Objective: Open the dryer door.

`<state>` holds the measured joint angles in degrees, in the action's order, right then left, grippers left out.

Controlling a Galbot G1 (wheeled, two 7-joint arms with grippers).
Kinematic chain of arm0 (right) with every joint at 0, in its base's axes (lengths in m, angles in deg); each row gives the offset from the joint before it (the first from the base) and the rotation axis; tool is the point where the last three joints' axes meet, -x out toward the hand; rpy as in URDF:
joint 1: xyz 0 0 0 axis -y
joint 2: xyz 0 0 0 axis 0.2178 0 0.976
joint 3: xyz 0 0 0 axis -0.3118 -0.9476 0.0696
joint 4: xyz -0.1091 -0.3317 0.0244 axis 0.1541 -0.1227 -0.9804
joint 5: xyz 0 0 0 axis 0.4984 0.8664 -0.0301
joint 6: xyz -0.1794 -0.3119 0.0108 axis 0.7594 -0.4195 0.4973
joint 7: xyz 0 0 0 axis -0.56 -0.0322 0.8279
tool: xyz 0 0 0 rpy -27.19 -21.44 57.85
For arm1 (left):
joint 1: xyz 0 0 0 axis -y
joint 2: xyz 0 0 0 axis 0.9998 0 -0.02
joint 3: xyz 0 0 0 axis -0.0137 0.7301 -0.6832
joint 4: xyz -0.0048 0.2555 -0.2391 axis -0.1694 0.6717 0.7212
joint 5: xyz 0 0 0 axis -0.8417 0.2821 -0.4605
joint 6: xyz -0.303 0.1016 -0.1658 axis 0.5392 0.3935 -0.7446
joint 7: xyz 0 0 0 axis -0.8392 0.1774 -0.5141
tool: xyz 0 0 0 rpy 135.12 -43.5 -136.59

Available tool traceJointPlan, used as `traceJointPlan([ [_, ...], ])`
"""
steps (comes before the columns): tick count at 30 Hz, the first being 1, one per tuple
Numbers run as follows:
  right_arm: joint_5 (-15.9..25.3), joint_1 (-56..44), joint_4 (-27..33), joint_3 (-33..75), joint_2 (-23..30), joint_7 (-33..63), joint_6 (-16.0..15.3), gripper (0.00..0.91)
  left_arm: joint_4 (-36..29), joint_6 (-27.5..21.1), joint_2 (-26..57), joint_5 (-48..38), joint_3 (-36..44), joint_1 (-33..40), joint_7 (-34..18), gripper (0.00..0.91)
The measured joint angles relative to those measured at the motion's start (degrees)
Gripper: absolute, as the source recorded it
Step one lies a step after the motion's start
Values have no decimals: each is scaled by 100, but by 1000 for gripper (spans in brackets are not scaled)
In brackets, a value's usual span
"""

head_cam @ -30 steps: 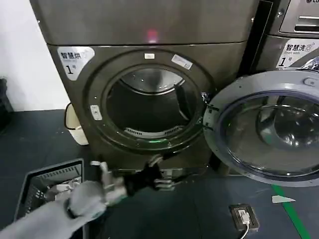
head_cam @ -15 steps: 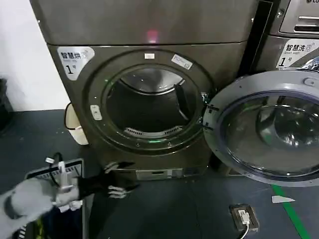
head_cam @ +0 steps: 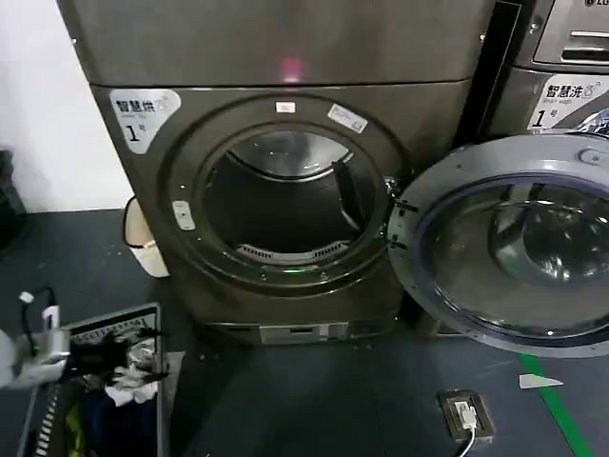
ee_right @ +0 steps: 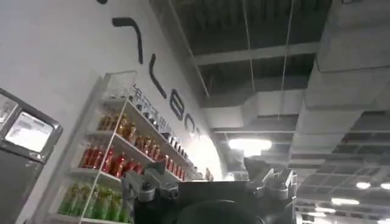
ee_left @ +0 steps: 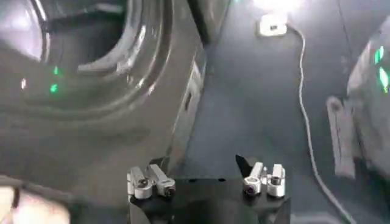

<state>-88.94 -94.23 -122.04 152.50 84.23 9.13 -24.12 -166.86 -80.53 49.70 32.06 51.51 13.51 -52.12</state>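
While the dark dryer (head_cam: 276, 181) stands at centre with its round drum mouth (head_cam: 281, 205) uncovered, the dryer door (head_cam: 509, 243) hangs swung fully out to the image's right, grey back face and tinted glass turned toward the head camera, hinged edge beside the opening; a lighter silver machine (head_cam: 561, 67) stands behind the door; a dark basket (head_cam: 95, 333) sits on the floor at lower left; the left gripper (head_cam: 133, 360) hovers low over this basket, well apart from the door, fingers spread and empty; right gripper (ee_right: 210, 182): aimed toward ceiling and shelves, fingers released, grasping nothing.
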Motion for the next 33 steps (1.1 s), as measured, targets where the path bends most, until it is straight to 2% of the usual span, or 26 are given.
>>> traceJointPlan([
  [7, -74, -71, 131, 94, -49, -34, -11, 907, 265, 234, 480, 568, 561, 89, 91, 907],
  [16, -275, -173, 115, 272, -79, -78, -55, 907, 507, 157, 745, 1060, 1382, 222, -31, 907],
  [21, -303, -235, 121, 382, -117, -84, -54, 907, 707, 78, 778, 1176, 1485, 257, 2, 907],
  [33, -414, -295, 137, 436, -125, -97, -60, 907, 664, -168, 900, 1288, 1496, 331, 54, 907],
])
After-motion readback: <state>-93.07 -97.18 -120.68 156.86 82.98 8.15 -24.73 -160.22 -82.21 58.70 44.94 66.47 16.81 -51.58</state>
